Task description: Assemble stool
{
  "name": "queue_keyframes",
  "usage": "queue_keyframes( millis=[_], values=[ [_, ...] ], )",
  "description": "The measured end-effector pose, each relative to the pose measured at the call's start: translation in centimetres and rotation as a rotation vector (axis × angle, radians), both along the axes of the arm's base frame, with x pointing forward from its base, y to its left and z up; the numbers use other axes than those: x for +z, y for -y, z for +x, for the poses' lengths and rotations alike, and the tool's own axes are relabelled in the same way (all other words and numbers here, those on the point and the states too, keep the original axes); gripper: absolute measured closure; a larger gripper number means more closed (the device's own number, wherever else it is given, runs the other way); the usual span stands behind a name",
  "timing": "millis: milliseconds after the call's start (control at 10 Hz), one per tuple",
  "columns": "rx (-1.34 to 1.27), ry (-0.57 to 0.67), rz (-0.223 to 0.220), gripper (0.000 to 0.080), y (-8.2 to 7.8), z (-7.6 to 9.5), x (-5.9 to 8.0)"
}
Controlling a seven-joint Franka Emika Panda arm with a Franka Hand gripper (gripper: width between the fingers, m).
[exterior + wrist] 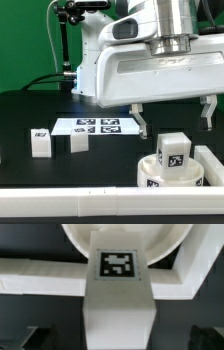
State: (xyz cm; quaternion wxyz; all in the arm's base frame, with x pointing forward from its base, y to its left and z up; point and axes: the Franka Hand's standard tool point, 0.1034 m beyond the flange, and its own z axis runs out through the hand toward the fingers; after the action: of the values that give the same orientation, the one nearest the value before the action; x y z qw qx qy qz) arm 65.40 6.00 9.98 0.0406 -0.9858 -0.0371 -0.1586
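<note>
One leg (pixel 172 150) stands upright in the seat (pixel 145 170), at the exterior view's right. My gripper (pixel 175 125) is wide open, one finger on each side, not touching it. I should go down around the leg, to grip it.

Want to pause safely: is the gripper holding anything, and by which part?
Nothing is held. The gripper is open, its fingers clear of the leg standing upright on the seat below it.
</note>
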Motion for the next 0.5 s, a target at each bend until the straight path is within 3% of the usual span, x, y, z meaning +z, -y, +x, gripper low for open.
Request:
queue_keyframes(
  millis=[300, 500],
  values=[
    [0.006, -0.058, 0.004, 0.0151, -0.10, -0.54, -0.45],
    [0.025, -0.215, 0.018, 0.0151, -0.57, -1.11, -0.71]
  ],
)
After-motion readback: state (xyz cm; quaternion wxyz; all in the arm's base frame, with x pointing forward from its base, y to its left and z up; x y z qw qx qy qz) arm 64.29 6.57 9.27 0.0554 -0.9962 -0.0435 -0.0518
